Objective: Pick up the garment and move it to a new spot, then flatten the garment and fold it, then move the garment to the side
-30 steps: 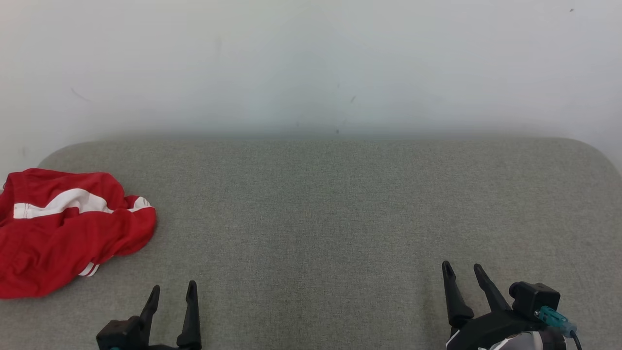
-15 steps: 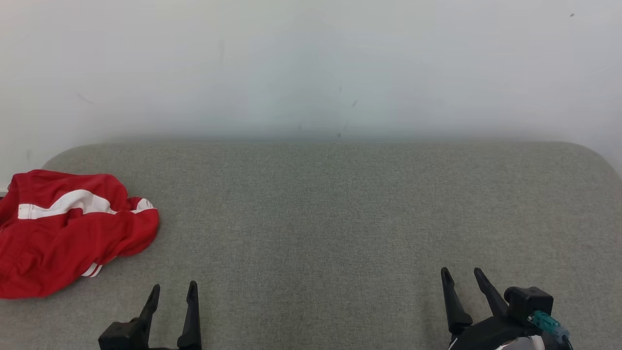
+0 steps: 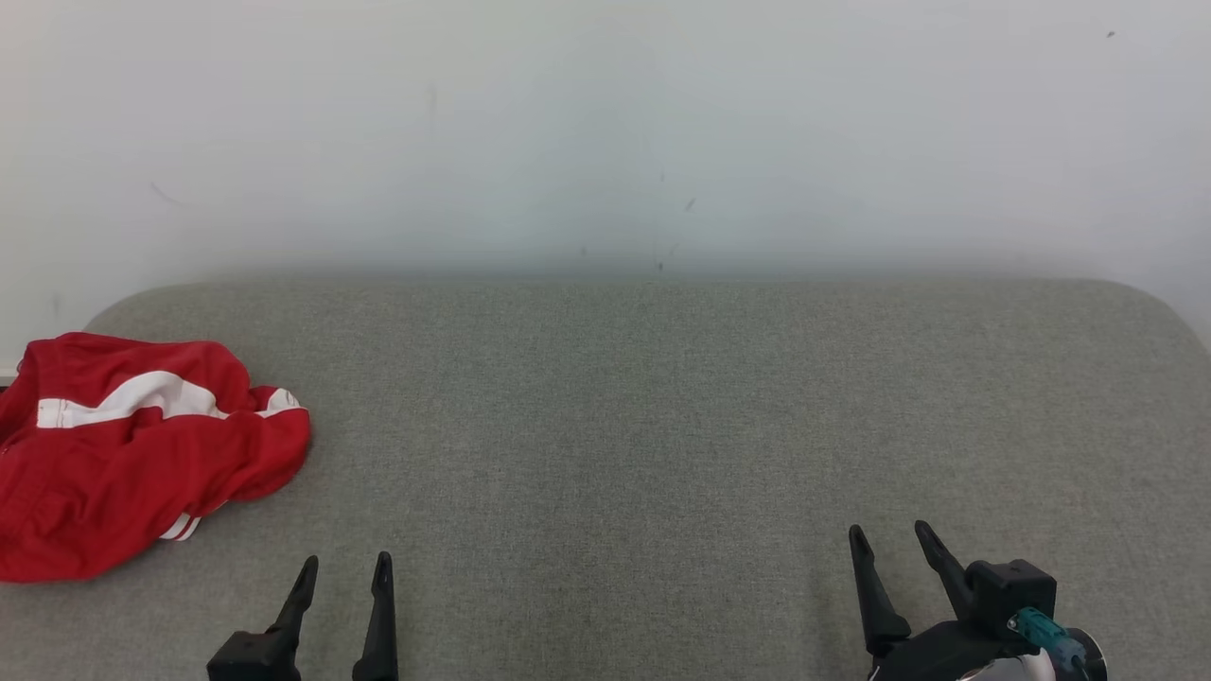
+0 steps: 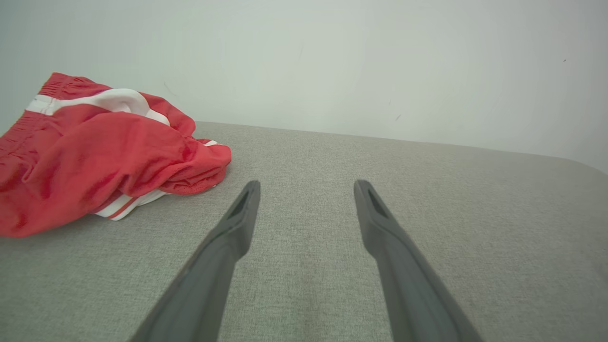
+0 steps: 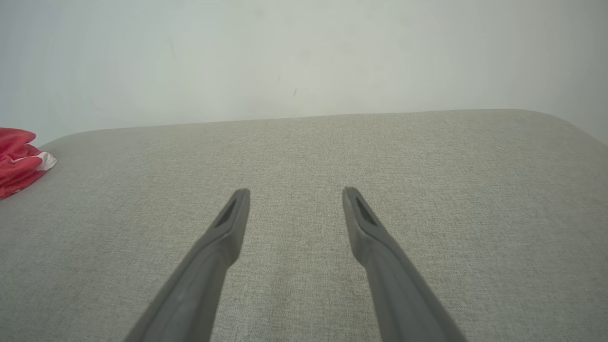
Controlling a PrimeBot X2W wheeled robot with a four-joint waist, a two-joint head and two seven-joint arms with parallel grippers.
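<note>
**Foreground, head view.** The left claw point(image 3: 346, 560) sits at lower left and the right claw point(image 3: 889, 528) at lower right. Each has two long dark fingers pointing up the frame. Both claws are spread wide, with bare cloth visible in the gap between the fingers. Neither holds or touches any object, and both are poised over the grey fabric-covered tabletop point(image 3: 615, 407). A small teal connector point(image 3: 1041, 627) sits on the black housing behind the right claw.

**Left wrist view.** The left claw point(image 4: 308, 183) has its fingers parted over the tabletop weave, with nothing between them.

**Right wrist view.** The right claw point(image 5: 297, 190) is likewise parted and empty.

**Middle distance.** The crumpled red garment of thin sports fabric with white stripes point(image 3: 123, 463) lies in a loose heap at the tabletop's left edge. It is ahead and to the left of the left claw, apart from it, and well apart from the right claw. In the left wrist view the garment point(image 4: 95, 156) fills the upper left. A broad white band curves across its top, and a narrow white-and-red striped hem lies at the side nearest the claw. In the right wrist view a corner of the garment point(image 5: 16, 164) shows at the far left edge.

**Background.** A plain pale wall point(image 3: 605, 132) with a few small dark marks stands behind the tabletop's far edge and its rounded corners.
</note>
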